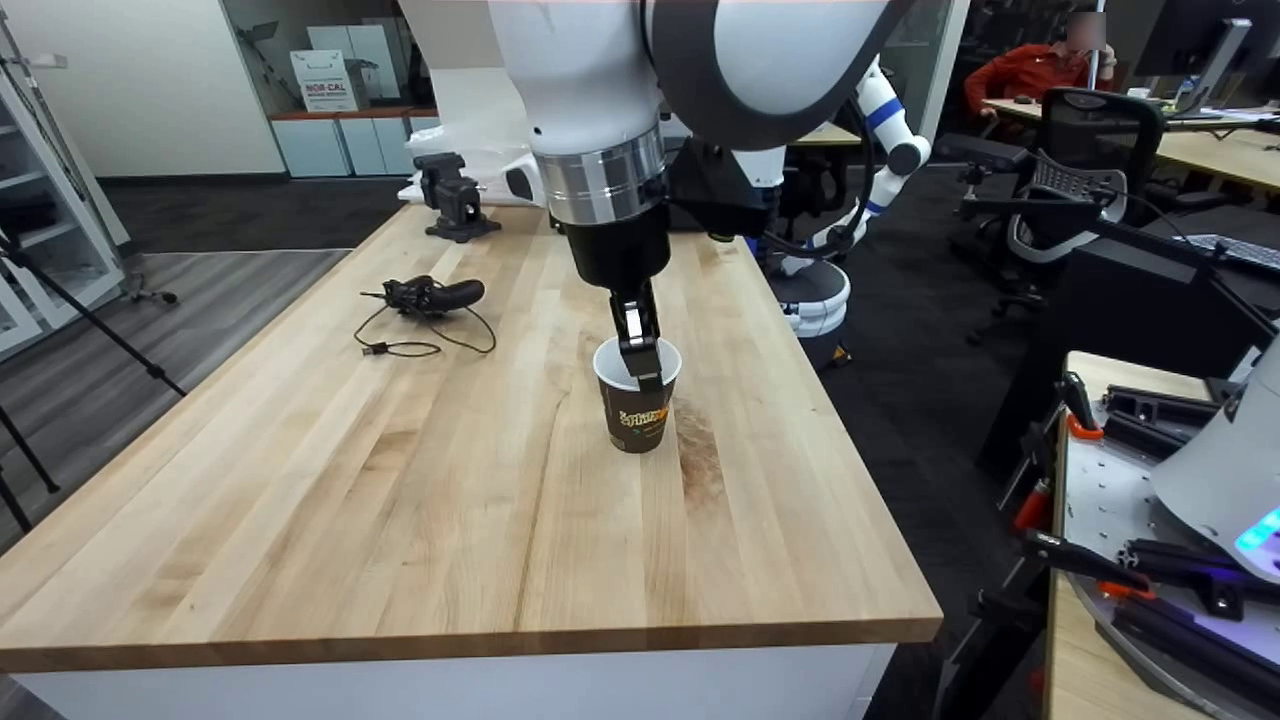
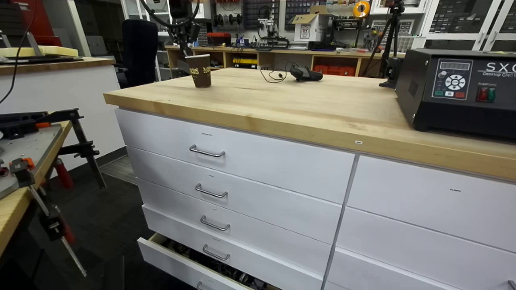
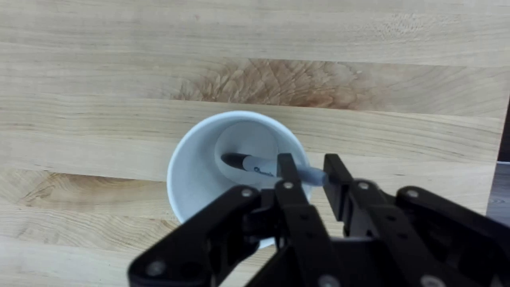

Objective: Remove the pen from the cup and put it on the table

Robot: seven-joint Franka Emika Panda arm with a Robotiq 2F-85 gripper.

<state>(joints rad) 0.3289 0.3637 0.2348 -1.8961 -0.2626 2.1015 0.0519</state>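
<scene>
Jaws are spread apart, no grip on anything: in the wrist view the grey end of the pen [image 3: 259,165] pokes up into the gap between them. Its black end is down at the bottom of the cup [image 3: 191,179], so our pen is leaning in there, top over the right side of the rim. In an exterior view we've got the cup upright on the table [image 1: 400,540], jaws right at its mouth; can't tell if they touch the rim. A black cabled gadget [image 1: 422,297] lies left and farther off. In an exterior view the cup's toward the left end, a black control box [image 2: 423,102] sits near right, and we spot a low drawer [image 2: 173,266] pulled open below.
</scene>
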